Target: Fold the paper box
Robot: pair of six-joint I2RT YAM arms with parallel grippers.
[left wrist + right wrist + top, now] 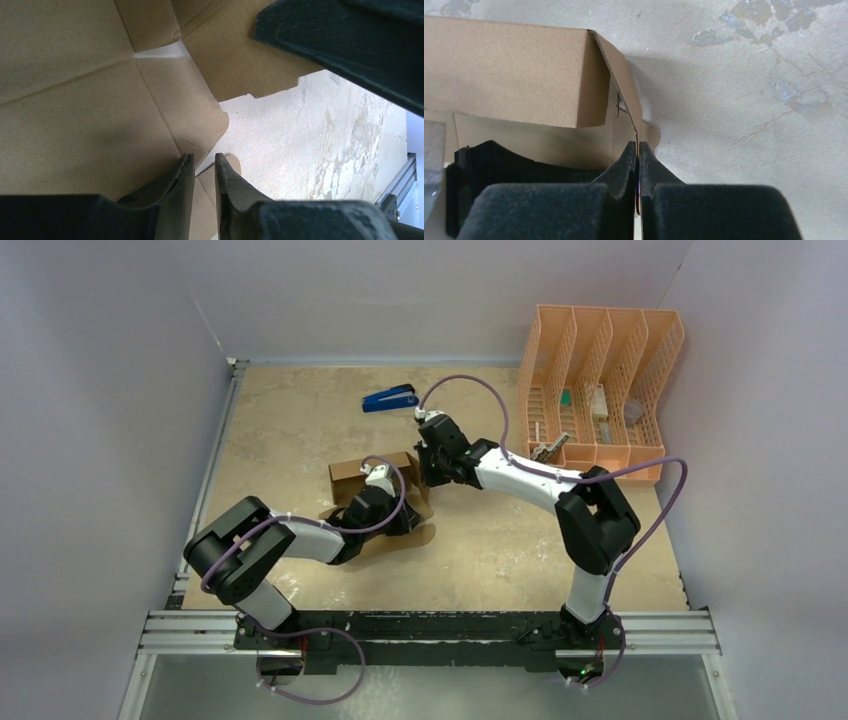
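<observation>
The paper box (pixel 372 472) is plain brown cardboard, partly folded, in the middle of the table, with walls standing at the back and a rounded flap lying flat at the front right. My left gripper (pixel 392 506) reaches down into it. In the left wrist view the left gripper (pixel 204 159) stands just apart, with nothing between the tips, over the inner panel of the box (pixel 75 125). My right gripper (pixel 430 472) is at the box's right side. In the right wrist view the right gripper (pixel 638 145) is shut on the thin edge of the box's side wall (pixel 624 95).
A peach-orange mesh file organizer (pixel 600 390) with small items stands at the back right. A blue stapler (pixel 390 398) lies behind the box. Grey walls close in the table (pixel 500 550) on three sides.
</observation>
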